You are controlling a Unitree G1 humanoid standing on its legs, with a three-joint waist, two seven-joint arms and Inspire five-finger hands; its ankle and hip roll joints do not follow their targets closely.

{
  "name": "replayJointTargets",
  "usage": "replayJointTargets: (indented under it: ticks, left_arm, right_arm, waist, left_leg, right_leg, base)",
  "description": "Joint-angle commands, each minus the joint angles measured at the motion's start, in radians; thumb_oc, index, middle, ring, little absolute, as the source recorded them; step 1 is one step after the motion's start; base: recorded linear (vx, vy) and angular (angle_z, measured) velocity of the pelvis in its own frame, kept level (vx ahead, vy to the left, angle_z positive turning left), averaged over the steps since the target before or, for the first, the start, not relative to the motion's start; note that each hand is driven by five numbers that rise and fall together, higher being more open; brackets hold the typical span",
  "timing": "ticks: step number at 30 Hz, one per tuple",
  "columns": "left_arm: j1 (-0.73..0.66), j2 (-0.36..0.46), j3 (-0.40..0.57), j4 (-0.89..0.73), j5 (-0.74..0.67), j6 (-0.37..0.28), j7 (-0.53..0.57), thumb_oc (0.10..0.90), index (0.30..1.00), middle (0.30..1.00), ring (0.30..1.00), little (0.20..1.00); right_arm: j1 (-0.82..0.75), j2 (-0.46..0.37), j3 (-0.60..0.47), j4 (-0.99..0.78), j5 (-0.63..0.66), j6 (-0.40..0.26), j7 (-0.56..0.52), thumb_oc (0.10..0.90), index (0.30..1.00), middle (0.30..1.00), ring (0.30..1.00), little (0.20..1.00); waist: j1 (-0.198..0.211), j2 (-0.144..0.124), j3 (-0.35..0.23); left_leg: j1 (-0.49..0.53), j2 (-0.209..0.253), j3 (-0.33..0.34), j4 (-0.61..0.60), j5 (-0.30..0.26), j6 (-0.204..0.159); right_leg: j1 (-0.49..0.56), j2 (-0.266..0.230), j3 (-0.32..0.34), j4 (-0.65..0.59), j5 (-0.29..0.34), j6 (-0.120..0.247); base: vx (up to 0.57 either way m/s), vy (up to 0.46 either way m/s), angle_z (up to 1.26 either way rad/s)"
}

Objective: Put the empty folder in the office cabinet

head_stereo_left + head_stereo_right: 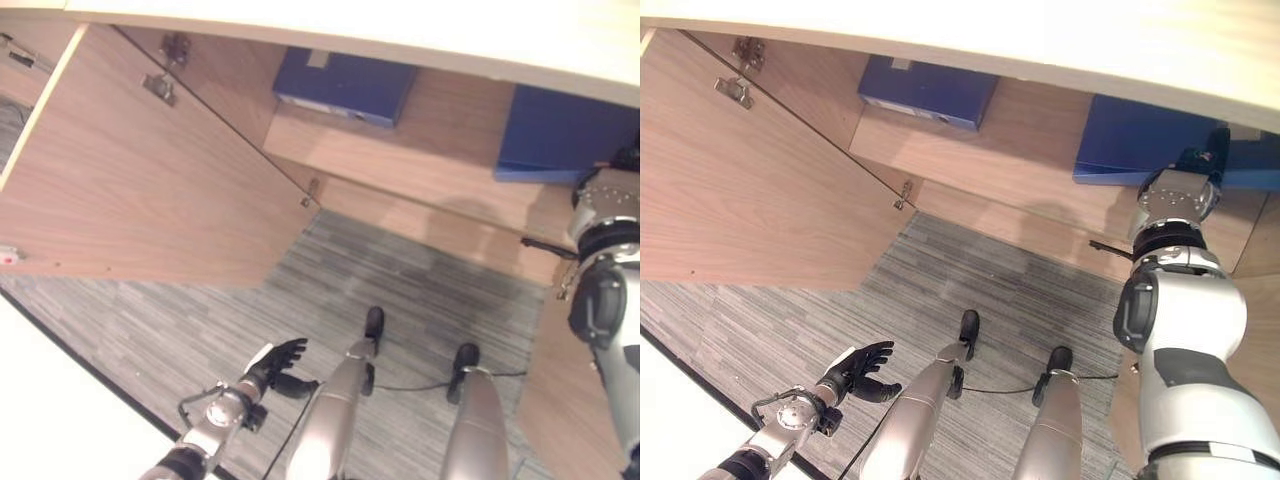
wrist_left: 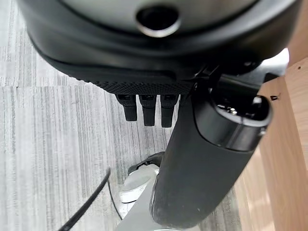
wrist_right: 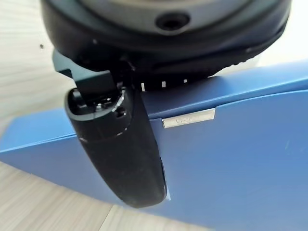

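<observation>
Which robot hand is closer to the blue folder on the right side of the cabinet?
Right. The right hand is against that blue folder on the cabinet shelf; the left hand hangs low over the carpet, well away.

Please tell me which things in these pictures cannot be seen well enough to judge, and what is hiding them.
- Right hand: in the right wrist view its fingers are hidden behind the blue folder, so its grip is unclear.
- The same folder in the right eye view: the cabinet top and the arm hide part of it.
- Second folder: the cabinet top cuts off its far edge.
- Whether either folder is empty.
</observation>
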Motion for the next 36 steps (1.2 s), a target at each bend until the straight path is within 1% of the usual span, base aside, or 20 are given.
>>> replayJointTargets:
  ticks: [1, 4, 6, 7, 8, 14, 16, 18, 22, 23, 26, 27, 28, 29, 30, 31, 32, 33, 34, 36]
  left_arm:
    - [0.020, 0.097, 0.009, 0.046, -0.004, -0.024, 0.011, 0.800, 0.900, 0.900, 0.900, 0.900]
    - [0.032, 0.109, 0.013, 0.044, -0.008, -0.020, -0.001, 0.800, 0.900, 0.900, 0.900, 0.900]
    - [0.034, 0.113, 0.012, 0.043, -0.004, -0.015, -0.014, 0.800, 0.900, 0.900, 0.900, 0.900]
    - [0.033, 0.111, 0.011, 0.042, -0.004, -0.015, -0.014, 0.800, 0.900, 0.900, 0.900, 0.900]
    - [0.040, 0.112, 0.006, 0.041, 0.004, -0.008, -0.029, 0.800, 0.900, 0.900, 0.900, 0.900]
    - [0.067, 0.098, 0.018, 0.027, -0.004, 0.001, -0.056, 0.800, 0.900, 0.900, 0.900, 0.900]
    - [0.068, 0.094, 0.026, 0.021, -0.007, 0.007, -0.060, 0.800, 0.900, 0.900, 0.900, 0.900]
    - [0.062, 0.090, 0.029, 0.024, -0.011, 0.008, -0.061, 0.800, 0.900, 0.900, 0.900, 0.900]
    - [0.055, 0.073, 0.030, 0.030, -0.024, 0.009, -0.052, 0.800, 0.900, 0.900, 0.900, 0.900]
    - [0.044, 0.059, 0.035, 0.039, -0.029, 0.009, -0.043, 0.800, 0.900, 0.900, 0.900, 0.900]
    - [0.037, 0.045, 0.032, 0.056, -0.028, 0.009, -0.036, 0.800, 0.900, 0.900, 0.900, 0.900]
    - [0.027, 0.029, 0.033, 0.065, -0.034, 0.011, -0.029, 0.800, 0.900, 0.900, 0.900, 0.900]
    - [0.029, 0.030, 0.033, 0.067, -0.034, 0.010, -0.029, 0.800, 0.900, 0.900, 0.900, 0.900]
    - [0.024, 0.020, 0.039, 0.077, -0.042, 0.011, -0.019, 0.800, 0.900, 0.900, 0.900, 0.900]
    - [0.024, 0.021, 0.039, 0.077, -0.042, 0.010, -0.019, 0.800, 0.900, 0.900, 0.900, 0.900]
    - [0.018, 0.008, 0.043, 0.096, -0.043, 0.013, -0.012, 0.800, 0.900, 0.900, 0.900, 0.900]
    - [0.015, 0.004, 0.043, 0.100, -0.043, 0.012, -0.009, 0.800, 0.900, 0.900, 0.900, 0.900]
    - [0.009, -0.004, 0.039, 0.109, -0.043, 0.014, -0.004, 0.800, 0.900, 0.900, 0.900, 0.900]
    - [0.010, -0.002, 0.040, 0.111, -0.043, 0.014, -0.003, 0.800, 0.900, 0.900, 0.900, 0.900]
    - [0.010, -0.012, 0.035, 0.128, -0.037, 0.018, -0.002, 0.800, 0.900, 0.900, 0.900, 0.900]
  right_arm:
    - [-0.064, -0.140, 0.059, -0.012, -0.032, 0.024, 0.019, 0.800, 0.900, 0.900, 0.900, 0.900]
    - [-0.098, -0.185, 0.112, 0.049, -0.075, 0.114, 0.024, 0.800, 0.900, 0.900, 0.900, 0.900]
    - [-0.132, -0.225, 0.163, 0.119, -0.128, 0.200, 0.034, 0.800, 0.900, 0.900, 0.900, 0.900]
    - [-0.140, -0.230, 0.168, 0.127, -0.129, 0.205, 0.037, 0.800, 0.900, 0.900, 0.900, 0.900]
    - [-0.155, -0.251, 0.200, 0.165, -0.155, 0.250, 0.048, 0.800, 0.900, 0.900, 0.900, 0.900]
    - [-0.220, -0.296, 0.290, 0.159, -0.210, 0.309, 0.098, 0.800, 0.900, 0.900, 0.900, 0.900]
    - [-0.211, -0.323, 0.303, 0.162, -0.242, 0.331, 0.106, 0.800, 0.900, 0.900, 0.900, 0.900]
    - [-0.204, -0.319, 0.308, 0.174, -0.256, 0.345, 0.116, 0.800, 0.900, 0.900, 0.900, 0.900]
    - [-0.167, -0.297, 0.286, 0.181, -0.256, 0.346, 0.117, 0.800, 0.900, 0.900, 0.900, 0.900]
    - [-0.144, -0.271, 0.265, 0.180, -0.246, 0.337, 0.111, 0.800, 0.900, 0.900, 0.900, 0.900]
    - [-0.115, -0.234, 0.240, 0.173, -0.236, 0.327, 0.102, 0.800, 0.900, 0.900, 0.900, 0.900]
    - [-0.081, -0.189, 0.212, 0.173, -0.224, 0.314, 0.092, 0.800, 0.900, 0.900, 0.900, 0.900]
    - [-0.073, -0.184, 0.208, 0.166, -0.224, 0.310, 0.089, 0.800, 0.900, 0.900, 0.900, 0.900]
    - [-0.033, -0.132, 0.176, 0.142, -0.211, 0.286, 0.074, 0.800, 0.900, 0.900, 0.900, 0.900]
    - [-0.030, -0.130, 0.173, 0.139, -0.212, 0.285, 0.072, 0.800, 0.900, 0.900, 0.900, 0.900]
    - [0.008, -0.075, 0.147, 0.116, -0.211, 0.265, 0.056, 0.800, 0.900, 0.900, 0.900, 0.900]
    - [0.022, -0.057, 0.138, 0.111, -0.213, 0.257, 0.051, 0.800, 0.900, 0.900, 0.900, 0.900]
    - [0.056, -0.003, 0.118, 0.080, -0.218, 0.231, 0.034, 0.800, 0.900, 0.900, 0.900, 0.900]
    - [0.063, 0.003, 0.114, 0.072, -0.220, 0.228, 0.029, 0.800, 0.900, 0.900, 0.900, 0.900]
    - [0.099, 0.069, 0.101, 0.048, -0.243, 0.214, 0.013, 0.800, 0.900, 0.900, 0.900, 0.900]
  waist:
    - [0.017, -0.016, -0.077]
    - [0.024, -0.017, -0.087]
    - [0.028, -0.018, -0.091]
    - [0.028, -0.016, -0.090]
    - [0.031, -0.017, -0.099]
    - [0.043, -0.011, -0.116]
    - [0.045, -0.011, -0.119]
    - [0.048, -0.009, -0.119]
    - [0.047, -0.004, -0.116]
    - [0.043, 0.002, -0.112]
    - [0.038, 0.002, -0.110]
    - [0.035, 0.009, -0.103]
    - [0.034, 0.006, -0.105]
    - [0.030, 0.007, -0.103]
    - [0.030, 0.008, -0.102]
    - [0.025, 0.004, -0.103]
    - [0.024, 0.005, -0.101]
    - [0.023, 0.002, -0.105]
    - [0.021, 0.000, -0.106]
    - [0.020, -0.014, -0.116]
  left_leg:
    - [0.090, 0.075, -0.031, 0.075, -0.225, -0.078]
    - [0.110, 0.076, -0.036, 0.057, -0.218, -0.083]
    - [0.117, 0.074, -0.037, 0.047, -0.212, -0.085]
    - [0.118, 0.074, -0.038, 0.045, -0.211, -0.085]
    - [0.129, 0.074, -0.041, 0.033, -0.207, -0.085]
    - [0.169, 0.076, -0.045, -0.013, -0.188, -0.084]
    - [0.178, 0.076, -0.048, -0.023, -0.182, -0.083]
    - [0.182, 0.077, -0.050, -0.032, -0.179, -0.081]
    - [0.190, 0.076, -0.050, -0.044, -0.171, -0.078]
    - [0.189, 0.076, -0.050, -0.056, -0.158, -0.075]
    - [0.198, 0.075, -0.046, -0.063, -0.163, -0.074]
    - [0.198, 0.075, -0.046, -0.070, -0.151, -0.071]
    - [0.202, 0.075, -0.046, -0.070, -0.159, -0.071]
    - [0.207, 0.077, -0.045, -0.077, -0.157, -0.069]
    - [0.204, 0.078, -0.046, -0.078, -0.148, -0.068]
    - [0.214, 0.078, -0.045, -0.084, -0.154, -0.067]
    - [0.211, 0.079, -0.045, -0.087, -0.145, -0.066]
    - [0.217, 0.082, -0.047, -0.095, -0.140, -0.064]
    - [0.218, 0.083, -0.047, -0.096, -0.139, -0.064]
    - [0.233, 0.086, -0.050, -0.111, -0.137, -0.062]
  right_leg:
    - [0.106, -0.025, 0.005, -0.050, -0.089, 0.074]
    - [0.125, -0.032, 0.001, -0.059, -0.086, 0.077]
    - [0.136, -0.036, -0.005, -0.066, -0.081, 0.077]
    - [0.137, -0.036, -0.006, -0.068, -0.081, 0.077]
    - [0.145, -0.039, -0.007, -0.073, -0.079, 0.078]
    - [0.183, -0.045, -0.018, -0.103, -0.065, 0.079]
    - [0.193, -0.047, -0.025, -0.110, -0.063, 0.079]
    - [0.202, -0.048, -0.027, -0.117, -0.062, 0.079]
    - [0.211, -0.048, -0.031, -0.131, -0.053, 0.081]
    - [0.211, -0.045, -0.029, -0.145, -0.038, 0.080]
    - [0.217, -0.045, -0.028, -0.148, -0.044, 0.081]
    - [0.218, -0.042, -0.028, -0.161, -0.028, 0.080]
    - [0.222, -0.042, -0.027, -0.159, -0.037, 0.081]
    - [0.228, -0.038, -0.026, -0.170, -0.034, 0.081]
    - [0.226, -0.037, -0.026, -0.174, -0.023, 0.080]
    - [0.239, -0.036, -0.028, -0.182, -0.029, 0.081]
    - [0.240, -0.034, -0.028, -0.190, -0.018, 0.080]
    - [0.250, -0.029, -0.031, -0.208, -0.007, 0.079]
    - [0.253, -0.028, -0.032, -0.212, -0.006, 0.079]
    - [0.280, -0.022, -0.037, -0.241, 0.003, 0.075]
  base:
    - [0.00, 0.000, 0.00]
    - [0.00, 0.000, 0.00]
    - [0.01, -0.004, 0.02]
    - [0.02, -0.001, 0.06]
    - [0.03, 0.008, 0.06]
    - [0.01, 0.002, 0.01]
    - [0.00, -0.003, 0.02]
    - [0.00, -0.004, 0.02]
    - [-0.01, 0.006, 0.00]
    - [0.00, 0.000, 0.00]
    - [-0.02, 0.009, 0.00]
    - [0.00, 0.000, 0.00]
    - [-0.04, 0.007, -0.03]
    - [0.00, 0.000, 0.00]
    - [0.00, 0.000, 0.00]
    - [-0.04, 0.003, -0.04]
    - [-0.03, -0.017, -0.09]
    - [-0.04, -0.007, -0.09]
    - [-0.02, -0.022, -0.11]
    - [0.00, -0.010, -0.02]
